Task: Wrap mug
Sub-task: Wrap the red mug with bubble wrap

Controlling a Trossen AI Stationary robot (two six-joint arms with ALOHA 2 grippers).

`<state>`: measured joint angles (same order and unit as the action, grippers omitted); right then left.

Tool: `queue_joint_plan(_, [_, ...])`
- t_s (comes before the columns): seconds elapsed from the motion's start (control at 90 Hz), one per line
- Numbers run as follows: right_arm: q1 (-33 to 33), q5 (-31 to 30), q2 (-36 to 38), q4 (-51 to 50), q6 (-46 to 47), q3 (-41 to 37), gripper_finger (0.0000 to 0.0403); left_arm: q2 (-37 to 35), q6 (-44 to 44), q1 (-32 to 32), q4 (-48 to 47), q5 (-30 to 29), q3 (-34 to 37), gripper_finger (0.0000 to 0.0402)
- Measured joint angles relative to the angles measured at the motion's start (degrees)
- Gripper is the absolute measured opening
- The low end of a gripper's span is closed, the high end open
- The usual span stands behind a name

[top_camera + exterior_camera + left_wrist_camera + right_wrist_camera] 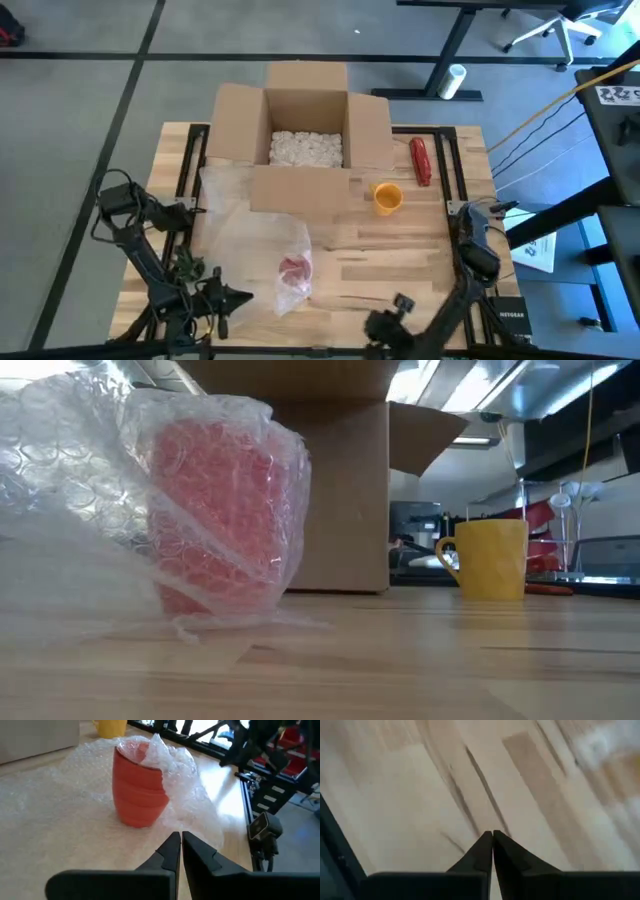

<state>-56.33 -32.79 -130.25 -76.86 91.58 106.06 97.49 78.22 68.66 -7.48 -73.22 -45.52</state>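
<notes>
A red mug (139, 790) stands upright on the table, partly covered by a clear sheet of bubble wrap (190, 795) that drapes over it and spreads out on the wood (250, 230). In the low view the wrapped mug (222, 510) fills the left. My left gripper (180, 842) is shut, low at the table's near left, its tips pointing at the mug with a gap between. My right gripper (492, 839) is shut above bare wood near the table's front edge (385, 322).
An open cardboard box (305, 135) with white packing filler stands at the table's far middle. A yellow mug (388, 197) stands to the right of the box, and a red object (420, 160) lies beyond it. Bare wood lies at the table's near right.
</notes>
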Motion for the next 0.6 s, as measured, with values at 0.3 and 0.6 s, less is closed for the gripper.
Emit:
queue_joint_plan(0.3, [-3.84,-16.28,16.57,34.69,11.43,-38.22,0.0000,0.00,1.43,-0.02,-0.41,-0.41,0.02,0.0000])
queue_joint_plan(0.6, [5.10,-18.19,26.16,90.49,-20.70,-66.69,0.0000,-6.26,13.33,0.36,-22.76,1.02,0.07,0.0000])
